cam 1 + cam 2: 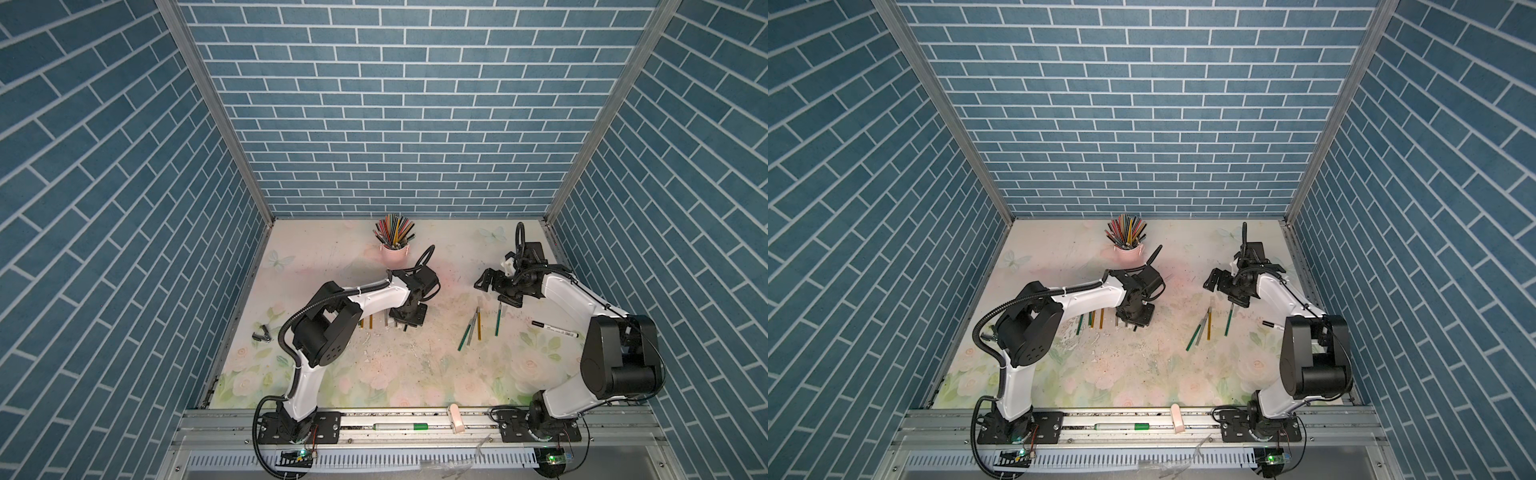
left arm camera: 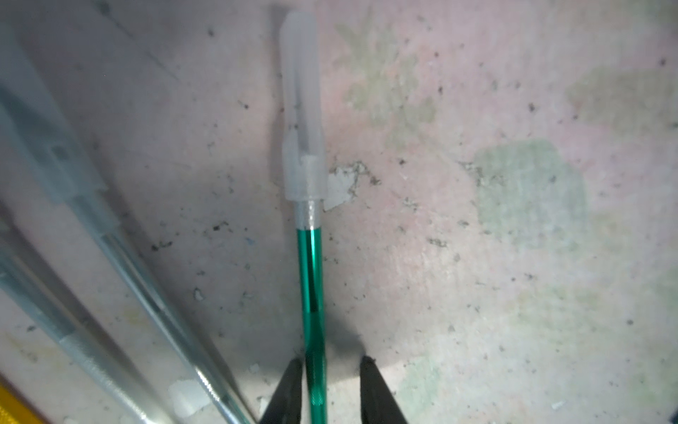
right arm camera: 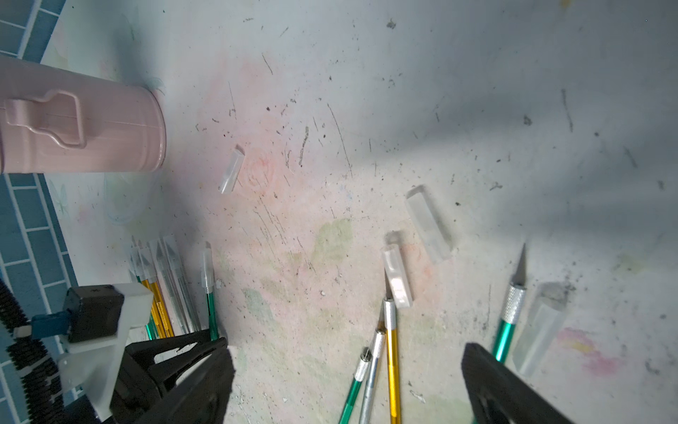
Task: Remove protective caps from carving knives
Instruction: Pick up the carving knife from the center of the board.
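L gripper (image 2: 331, 360) straddles green knife (image 2: 311, 286), gap one side.

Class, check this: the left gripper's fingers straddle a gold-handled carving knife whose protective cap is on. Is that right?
Wrong in one respect: the handle is green, not gold. The left wrist view shows the left gripper straddling a green-handled carving knife whose protective cap is on.

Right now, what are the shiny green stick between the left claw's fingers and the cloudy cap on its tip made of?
The shiny green knife handle looks like metal, maybe coloured aluminium: bright mirror streaks run along it. The cloudy whitish cap looks like frosted plastic: you can see dimly through it.
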Controlling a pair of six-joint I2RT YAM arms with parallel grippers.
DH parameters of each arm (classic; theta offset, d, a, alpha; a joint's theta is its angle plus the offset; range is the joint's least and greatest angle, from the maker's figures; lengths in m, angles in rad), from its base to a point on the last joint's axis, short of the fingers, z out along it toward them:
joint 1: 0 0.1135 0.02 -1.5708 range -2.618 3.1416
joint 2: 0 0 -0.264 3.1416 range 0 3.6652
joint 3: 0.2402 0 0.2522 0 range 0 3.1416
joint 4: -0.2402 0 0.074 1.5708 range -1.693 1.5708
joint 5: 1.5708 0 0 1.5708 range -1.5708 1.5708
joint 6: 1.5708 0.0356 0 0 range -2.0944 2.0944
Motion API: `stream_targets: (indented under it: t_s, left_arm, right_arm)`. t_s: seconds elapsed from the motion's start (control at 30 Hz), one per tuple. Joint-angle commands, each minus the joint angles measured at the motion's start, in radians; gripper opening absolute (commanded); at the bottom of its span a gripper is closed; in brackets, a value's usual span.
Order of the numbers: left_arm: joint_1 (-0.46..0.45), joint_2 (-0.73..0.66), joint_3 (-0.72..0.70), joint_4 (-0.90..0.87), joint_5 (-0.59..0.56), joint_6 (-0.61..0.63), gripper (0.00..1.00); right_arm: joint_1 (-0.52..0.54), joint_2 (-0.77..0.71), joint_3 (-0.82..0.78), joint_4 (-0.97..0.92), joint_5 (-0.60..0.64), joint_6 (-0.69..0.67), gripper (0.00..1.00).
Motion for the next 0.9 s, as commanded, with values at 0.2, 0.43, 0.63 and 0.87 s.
stream_targets:
  t_s: [0.2,0.43,0.63,0.87]
  left_arm:
    - [-0.018,0.025,0.033,-0.050,-0.027,-0.025,0.09]
    - [-0.019,-0.031,0.087,-0.071,0.000,-0.007,0.08]
    - [-0.019,-0.080,0.121,-0.004,0.128,0.007,0.09]
    - [-0.019,-0.081,0.115,0.087,0.236,-0.020,0.09]
  right_arm:
    - [-0.011,-0.007,0.005,-0.010,-0.036,0.019,0.98]
    - [-0.010,-0.023,0.005,-0.025,-0.040,0.039,0.98]
    - [-0.010,-0.048,-0.010,0.009,-0.083,0.057,0.94]
    - [0.007,-0.074,-0.055,0.120,-0.160,0.118,0.80]
